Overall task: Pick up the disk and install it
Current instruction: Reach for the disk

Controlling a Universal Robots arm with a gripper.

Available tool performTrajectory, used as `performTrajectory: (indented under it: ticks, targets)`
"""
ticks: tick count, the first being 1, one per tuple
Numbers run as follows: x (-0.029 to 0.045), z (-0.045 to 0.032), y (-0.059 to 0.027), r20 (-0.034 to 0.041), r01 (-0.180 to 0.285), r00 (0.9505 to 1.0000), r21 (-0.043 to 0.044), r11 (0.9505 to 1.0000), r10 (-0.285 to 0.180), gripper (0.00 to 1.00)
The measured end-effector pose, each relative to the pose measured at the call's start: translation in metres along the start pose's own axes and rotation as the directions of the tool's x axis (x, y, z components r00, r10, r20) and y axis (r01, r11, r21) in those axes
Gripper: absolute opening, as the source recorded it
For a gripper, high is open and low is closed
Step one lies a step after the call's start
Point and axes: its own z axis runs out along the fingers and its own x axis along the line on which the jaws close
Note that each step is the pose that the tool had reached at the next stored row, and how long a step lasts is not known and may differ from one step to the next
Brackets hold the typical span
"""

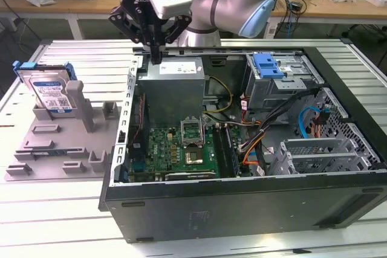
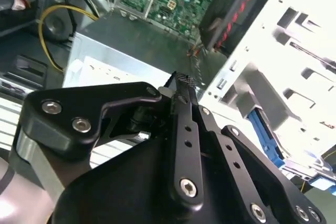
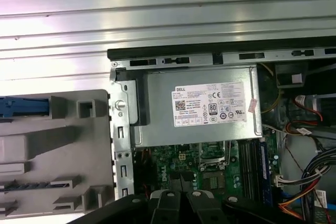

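Observation:
The disk (image 1: 51, 93), a silver drive with a white-and-blue label and a blue frame, stands upright in the grey tray (image 1: 57, 149) on the exterior view's left. In the first wrist view its blue frame edge (image 3: 23, 106) shows at the tray's end. My gripper (image 1: 156, 57) hangs over the back left corner of the open computer case, above the power supply (image 1: 173, 83), well apart from the disk. Its two black fingers (image 2: 181, 85) are pressed together with nothing between them, so it is shut and holds nothing.
The open computer case (image 1: 242, 191) lies on the slatted metal table, with the motherboard (image 1: 181, 146), cables and a grey drive cage with a blue latch (image 1: 269, 64) at the back right. The tray's upright posts (image 1: 77, 98) stand beside the disk.

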Motion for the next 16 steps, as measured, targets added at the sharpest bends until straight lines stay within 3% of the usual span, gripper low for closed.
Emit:
performTrajectory:
  ticks: [4, 5, 16]
  targets:
    - [0.0194, -0.0001, 0.0015, 0.0000, -0.001, 1.0000, 0.0001, 1.0000, 0.001, 0.11]
    - [0.0280, -0.0002, 0.0017, 0.0000, 0.000, 1.0000, 0.0001, 1.0000, 0.000, 0.11]
    - [0.0814, -0.0005, 0.0044, 0.0000, -0.001, 1.0000, 0.0000, 1.0000, 0.001, 0.11]
